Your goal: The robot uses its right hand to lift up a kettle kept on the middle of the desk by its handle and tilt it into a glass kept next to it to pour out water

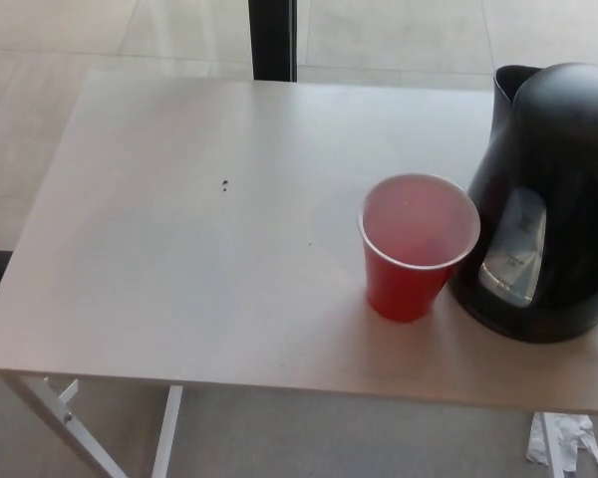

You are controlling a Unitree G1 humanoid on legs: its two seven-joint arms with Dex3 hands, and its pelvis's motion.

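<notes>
Upright on the right side of the desk stands the rounded black plastic kettle (553, 199), its base flat on the surface and its right flank cut off by the picture's edge. Its spout sits at the upper left of the body, pointing toward the far side of the desk. A pale translucent water-level window runs down the front of its belly, catching a bright reflection. The handle cannot be seen from this angle.

Just to the kettle's left, touching or nearly touching it at the rim, is the red plastic cup (417, 244) with a whitish inner wall, standing upright. Its inside looks pale pink; whether any water is in it cannot be told.

Both stand on the pale grey rectangular desk (179, 259), near its front right corner. A small dark speck (225, 184) marks the desk's surface well to the left of the cup. Below the front edge, white metal legs (70, 418) slant down at the left.

Beyond the far edge lies a light tiled floor (60, 30), and a dark vertical post (272, 38) rises behind the desk. A crumpled white scrap (563, 438) lies on the floor at the lower right.

Neither the robot's left hand nor its right hand appears anywhere in the head view, so nothing holds the kettle or the cup.
</notes>
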